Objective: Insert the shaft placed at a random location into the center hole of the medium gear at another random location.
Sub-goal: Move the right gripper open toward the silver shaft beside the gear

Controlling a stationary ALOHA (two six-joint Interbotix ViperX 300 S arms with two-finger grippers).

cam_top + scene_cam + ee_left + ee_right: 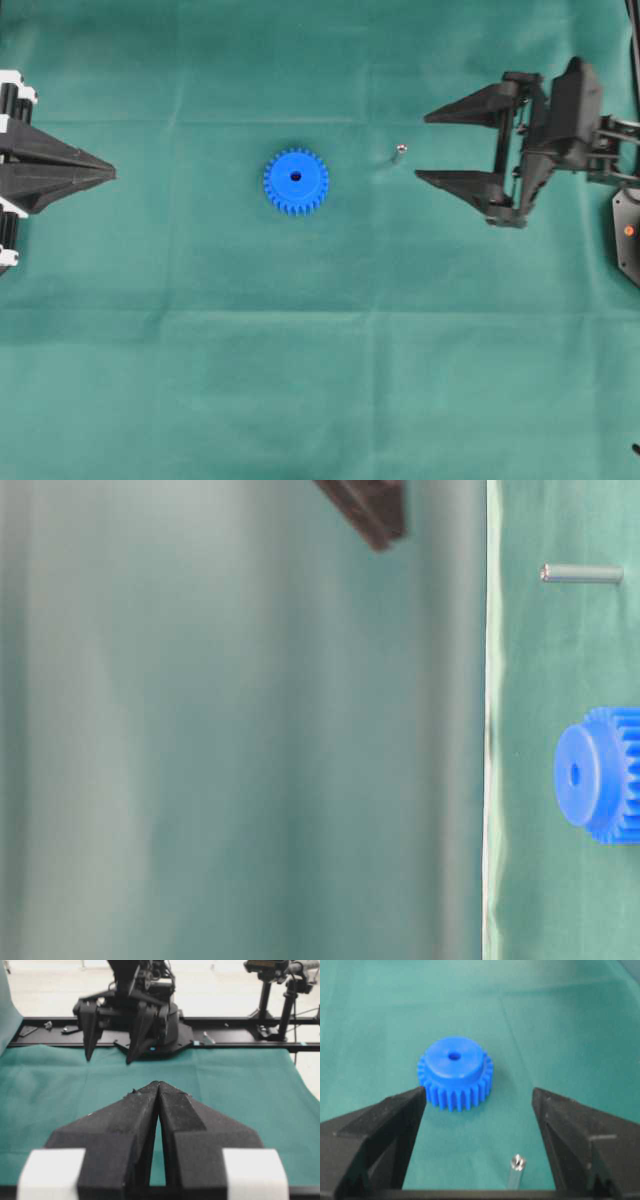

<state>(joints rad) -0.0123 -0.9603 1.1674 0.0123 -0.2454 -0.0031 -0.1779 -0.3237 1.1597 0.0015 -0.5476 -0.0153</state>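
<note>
Overhead exterior view puts the shaft point(398, 152) standing on end on the green cloth point(320, 350), well in from every edge of the bench, just beside the medium gear point(296, 181), which lies flat near mid-cloth with its center hole point(296, 177) facing up. The right gripper point(436, 148) hangs spread wide and empty, near the pin, which the right wrist view shows between its fingers point(385, 1130). My judgement: close on the pin gently and squarely, low on its body, since it looks apt to tip. The left gripper point(110, 173) is clenched on nothing high above the cloth's left edge. No container is in view.
</note>
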